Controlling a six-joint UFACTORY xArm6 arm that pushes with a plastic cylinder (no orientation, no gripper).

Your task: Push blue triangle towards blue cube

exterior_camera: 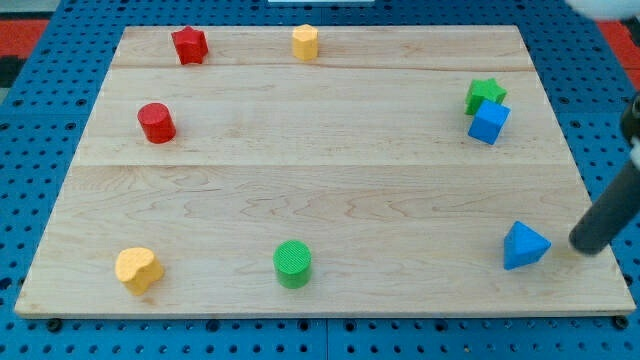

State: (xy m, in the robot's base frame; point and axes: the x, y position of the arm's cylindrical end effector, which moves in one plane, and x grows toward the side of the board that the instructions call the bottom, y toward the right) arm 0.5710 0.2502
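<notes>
The blue triangle (524, 246) lies near the board's bottom right corner. The blue cube (489, 122) sits well above it at the right side, touching the green star (484, 95) at its upper left. My rod comes in from the view's right edge and slants down; my tip (592, 243) rests on the board just right of the blue triangle, a small gap apart from it.
A red star-shaped block (189, 45) and a yellow hexagonal block (305, 42) sit at the top. A red cylinder (156, 122) is at the left. A yellow block (138, 269) and a green cylinder (293, 264) sit at the bottom. The wooden board (320, 170) lies on blue pegboard.
</notes>
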